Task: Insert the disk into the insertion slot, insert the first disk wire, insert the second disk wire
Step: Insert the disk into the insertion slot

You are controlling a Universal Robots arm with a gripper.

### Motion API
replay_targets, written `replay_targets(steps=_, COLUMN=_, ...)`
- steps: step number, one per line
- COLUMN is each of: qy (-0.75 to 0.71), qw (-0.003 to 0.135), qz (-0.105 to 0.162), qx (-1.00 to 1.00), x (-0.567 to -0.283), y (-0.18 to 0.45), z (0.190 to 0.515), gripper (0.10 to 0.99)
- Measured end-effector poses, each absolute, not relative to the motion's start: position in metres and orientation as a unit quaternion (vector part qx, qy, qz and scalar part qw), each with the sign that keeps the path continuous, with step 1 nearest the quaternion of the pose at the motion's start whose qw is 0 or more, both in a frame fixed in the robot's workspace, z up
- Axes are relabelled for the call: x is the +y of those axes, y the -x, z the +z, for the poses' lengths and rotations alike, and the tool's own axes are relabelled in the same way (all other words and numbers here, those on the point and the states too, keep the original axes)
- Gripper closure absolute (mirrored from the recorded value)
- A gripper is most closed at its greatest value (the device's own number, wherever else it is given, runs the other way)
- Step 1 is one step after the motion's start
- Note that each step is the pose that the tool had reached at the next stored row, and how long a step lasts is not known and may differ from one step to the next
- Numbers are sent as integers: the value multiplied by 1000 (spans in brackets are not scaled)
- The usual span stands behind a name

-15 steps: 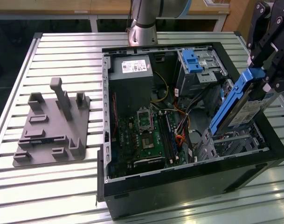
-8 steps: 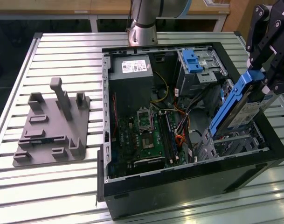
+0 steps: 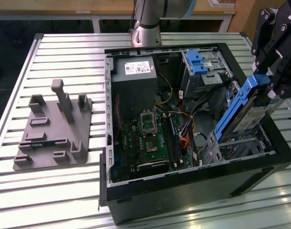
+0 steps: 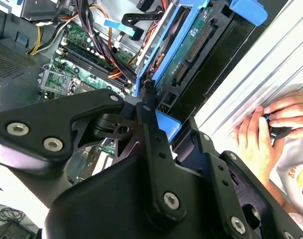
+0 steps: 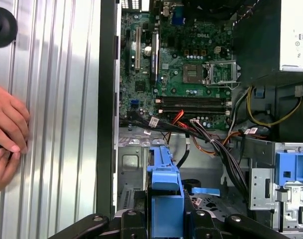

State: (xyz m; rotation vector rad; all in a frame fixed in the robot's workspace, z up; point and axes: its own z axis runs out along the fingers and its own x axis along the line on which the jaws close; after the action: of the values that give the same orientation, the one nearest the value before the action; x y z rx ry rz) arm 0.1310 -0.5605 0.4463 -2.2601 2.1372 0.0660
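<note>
Black gripper [image 3: 268,78] was clamped on the disk [image 3: 244,113], which slanted toward seven o'clock, low end at the slot [image 3: 245,145], in the case's [image 3: 193,188] four-o'clock corner in the exterior view. A hand [image 5: 7,124] rested on the table [image 5: 56,99].

A: What does the gripper [image 4: 163,124] hold?
B: The disk [image 4: 188,47], clamped by its blue frame, with its green circuit side showing.
A: And beyond it?
B: The motherboard [image 4: 76,64], with black, orange and yellow cables [image 4: 99,37] running over it.
A: Anything outside the case [image 4: 218,64]?
B: A person's hand [image 4: 258,139], resting on the ribbed metal table [image 4: 251,74].
</note>
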Motion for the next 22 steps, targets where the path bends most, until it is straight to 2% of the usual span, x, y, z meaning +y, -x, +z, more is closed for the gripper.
replay_targets(steps=22, qy=728, qw=15, qz=22, qx=685, x=-561, y=-131, z=421, gripper=722)
